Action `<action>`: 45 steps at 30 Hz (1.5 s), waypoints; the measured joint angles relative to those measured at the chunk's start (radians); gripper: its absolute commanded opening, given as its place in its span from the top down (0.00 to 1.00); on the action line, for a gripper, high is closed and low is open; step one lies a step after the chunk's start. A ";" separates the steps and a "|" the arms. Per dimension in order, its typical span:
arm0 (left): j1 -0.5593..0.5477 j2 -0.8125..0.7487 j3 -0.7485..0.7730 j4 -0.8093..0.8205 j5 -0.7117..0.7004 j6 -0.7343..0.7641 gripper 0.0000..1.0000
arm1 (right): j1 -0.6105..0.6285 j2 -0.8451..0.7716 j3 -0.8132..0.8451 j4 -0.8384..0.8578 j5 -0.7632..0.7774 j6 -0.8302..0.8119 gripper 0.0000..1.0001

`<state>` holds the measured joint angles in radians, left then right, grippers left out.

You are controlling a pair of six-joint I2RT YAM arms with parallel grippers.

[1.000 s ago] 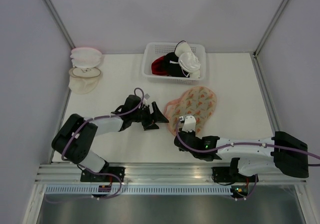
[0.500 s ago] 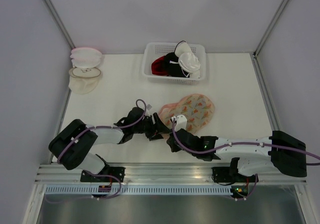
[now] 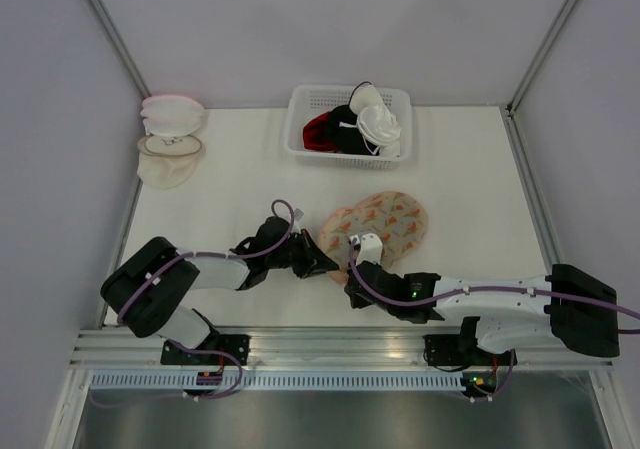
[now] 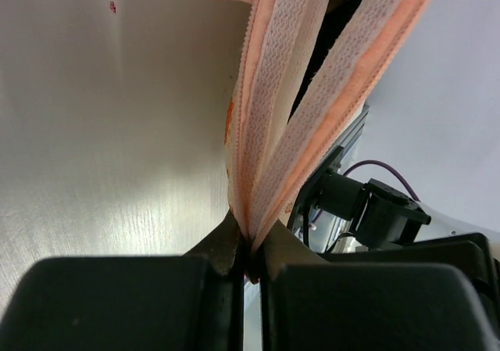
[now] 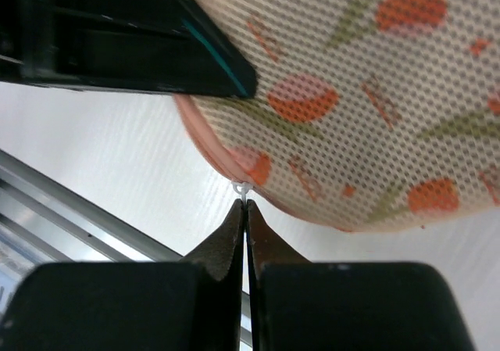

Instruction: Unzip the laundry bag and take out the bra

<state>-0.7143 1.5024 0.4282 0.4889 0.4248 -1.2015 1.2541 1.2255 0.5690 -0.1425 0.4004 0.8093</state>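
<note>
The laundry bag (image 3: pixel 388 219), beige mesh with orange and green flowers and pink trim, lies on the white table in front of both arms. My left gripper (image 3: pixel 326 263) is shut on its near left edge. In the left wrist view the pink trim (image 4: pixel 283 109) rises in folds from between the closed fingers of the left gripper (image 4: pixel 250 248). My right gripper (image 3: pixel 353 257) is shut on the small white zipper pull (image 5: pixel 244 190) at the bag's (image 5: pixel 367 85) rim, right beside the left gripper's black finger (image 5: pixel 117 38). The bra is hidden.
A white lattice basket (image 3: pixel 320 93) holding red, black and white garments stands at the back centre. Two domed pouches, one pink-topped (image 3: pixel 170 114) and one white (image 3: pixel 168 159), sit at the back left corner. A metal rail (image 3: pixel 340 354) runs along the near edge.
My left gripper has moved right to the bag's near left edge and closed on the pink trim. The bag has shifted slightly. The right gripper stays shut on the zipper pull.
</note>
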 measured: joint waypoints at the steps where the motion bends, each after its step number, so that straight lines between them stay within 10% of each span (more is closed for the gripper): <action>1: 0.000 -0.005 -0.002 0.000 -0.006 0.000 0.98 | 0.000 0.000 0.000 -0.022 0.005 0.015 1.00; 14: -0.003 -0.105 -0.047 -0.028 -0.037 -0.022 0.91 | -0.002 -0.008 0.011 -0.320 0.165 0.215 1.00; 21: -0.010 -0.155 -0.052 -0.042 -0.039 -0.024 0.09 | -0.023 -0.030 0.023 -0.396 0.219 0.228 1.00; 32: -0.021 -0.418 -0.080 -0.235 -0.118 -0.028 0.05 | -0.128 -0.026 0.038 -0.640 0.314 0.360 0.99; 35: -0.021 -0.527 -0.084 -0.309 -0.155 -0.018 0.05 | -0.159 -0.045 0.069 -0.732 0.372 0.436 0.48; 38: -0.021 -0.616 -0.089 -0.372 -0.187 -0.006 0.04 | -0.166 -0.102 0.131 -0.828 0.430 0.464 0.32; 45: -0.021 -0.685 -0.132 -0.436 -0.213 0.002 0.03 | -0.171 -0.119 0.232 -0.730 0.376 0.220 0.38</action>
<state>-0.7357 0.8177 0.2966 0.0525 0.2115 -1.1992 1.0828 1.1069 0.8013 -0.8722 0.7765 1.0298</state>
